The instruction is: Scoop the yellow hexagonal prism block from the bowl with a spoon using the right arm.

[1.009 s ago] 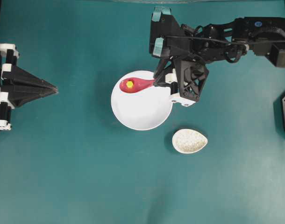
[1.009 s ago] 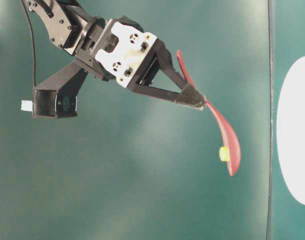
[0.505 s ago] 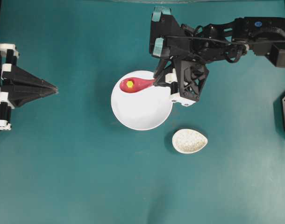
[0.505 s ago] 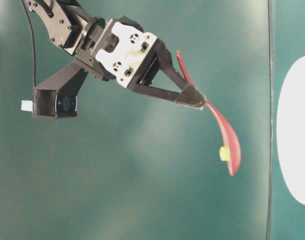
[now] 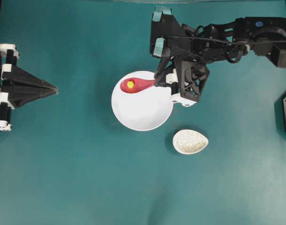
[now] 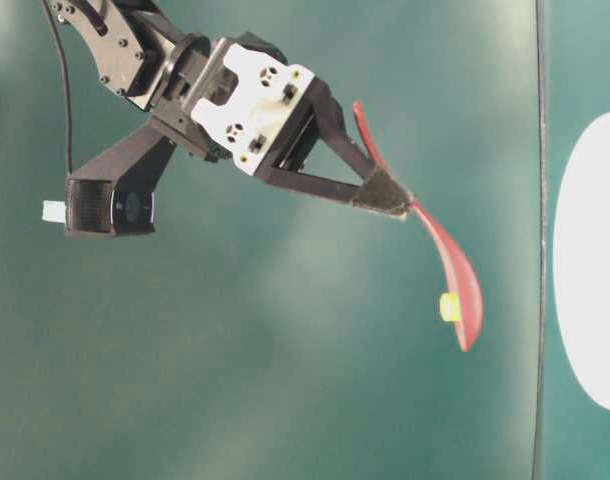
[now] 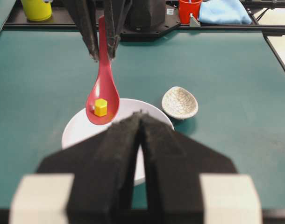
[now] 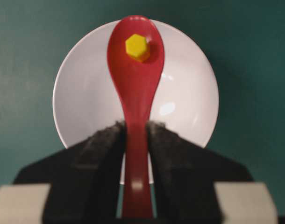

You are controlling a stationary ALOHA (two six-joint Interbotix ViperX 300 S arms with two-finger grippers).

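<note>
Spoon [image 5: 137,85] handle sits clamped in your right gripper [image 5: 157,83]; the yellow hexagonal prism block [image 5: 130,84] rides in its scoop, raised over the upper-left part of the bowl [image 5: 143,112]; your left gripper [image 5: 54,88], far left, has its fingers pressed together, holding nothing.

A teal tabletop [image 7: 236,140] fills the scene, with a black rail [image 7: 226,29] along its far edge.

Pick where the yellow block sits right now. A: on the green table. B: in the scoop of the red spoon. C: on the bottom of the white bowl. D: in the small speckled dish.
B: the yellow block rests in the scoop of the red spoon, held above the white bowl.
</note>
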